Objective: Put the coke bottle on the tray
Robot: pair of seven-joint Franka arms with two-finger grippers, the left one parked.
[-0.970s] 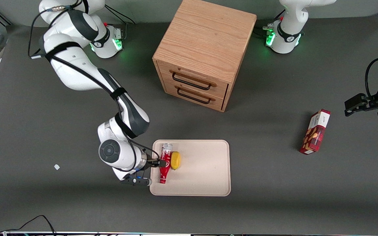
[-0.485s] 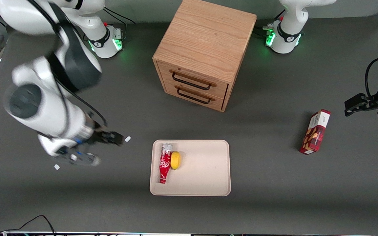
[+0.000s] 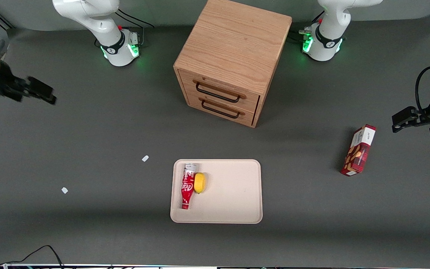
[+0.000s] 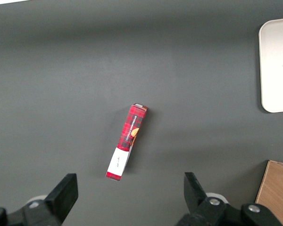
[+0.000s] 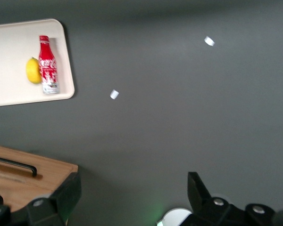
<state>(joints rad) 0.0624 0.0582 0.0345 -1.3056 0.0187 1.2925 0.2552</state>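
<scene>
The coke bottle [image 3: 187, 185] lay flat on the tray [image 3: 233, 201], touching a lemon [image 3: 199, 182]. Since the previous frame your pincer [image 3: 39, 90] had pulled back to the working arm's end of the worktop [image 3: 293, 231], open and empty. Two paper scraps [image 3: 145, 158] lay between.

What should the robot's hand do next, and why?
Probably just pull back a bit more and stop. The coke bottle already lies flat on the tray, touching a lemon. The gripper is open, holds nothing, and hangs high toward the working arm's end of the table, so nothing seems left to move.
</scene>
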